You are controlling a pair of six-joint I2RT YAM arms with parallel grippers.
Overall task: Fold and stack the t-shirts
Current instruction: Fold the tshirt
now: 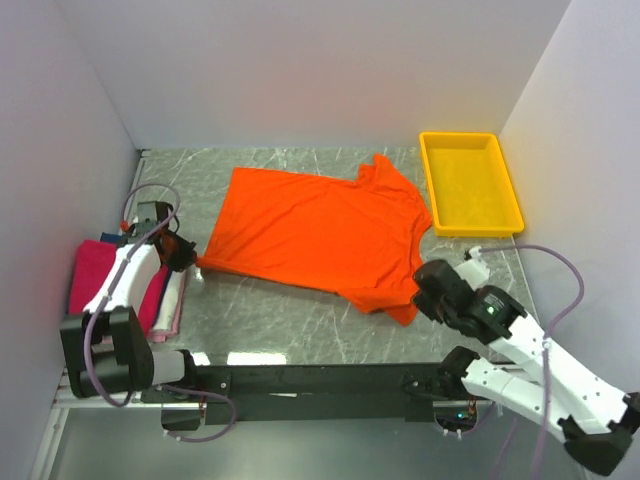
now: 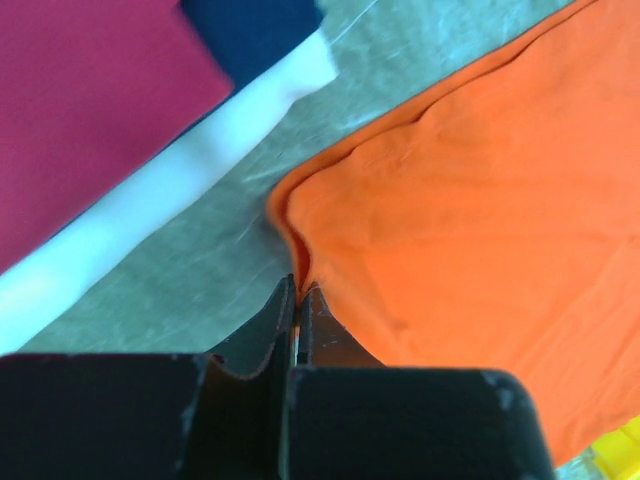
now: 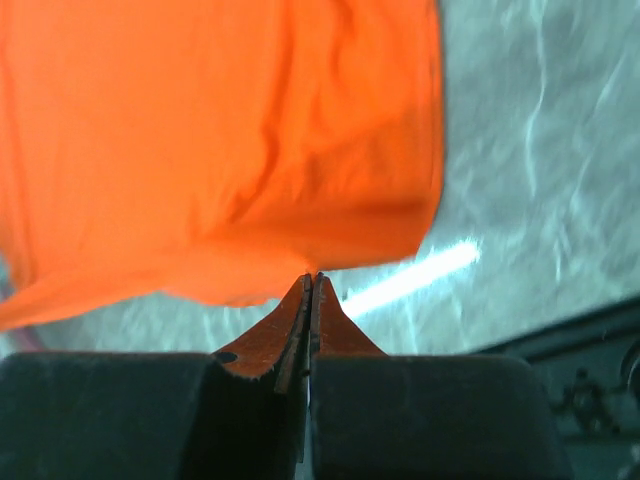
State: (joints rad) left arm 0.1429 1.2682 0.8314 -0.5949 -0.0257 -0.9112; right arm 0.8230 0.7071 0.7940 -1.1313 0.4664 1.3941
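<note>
The bright orange t-shirt (image 1: pixel 315 235) lies spread flat on the marbled table, short sleeves toward the right. My left gripper (image 1: pixel 188 256) is shut on its left hem corner; in the left wrist view the orange cloth (image 2: pixel 470 200) runs into the closed tips of that gripper (image 2: pixel 300 288). My right gripper (image 1: pixel 422 287) is shut on the shirt's near right sleeve edge; the right wrist view shows that gripper's tips (image 3: pixel 312 278) pinching the orange cloth (image 3: pixel 220 130). A stack of folded t-shirts sits at the left: magenta (image 1: pixel 98 275) (image 2: pixel 90 110), dark blue (image 2: pixel 255 30) and pale (image 2: pixel 200 165).
A yellow plastic tray (image 1: pixel 432 190) stands at the back right. White walls close in the table at the left, back and right. Bare marbled table (image 1: pixel 290 310) shows between the orange shirt and the black front rail (image 1: pixel 320 380).
</note>
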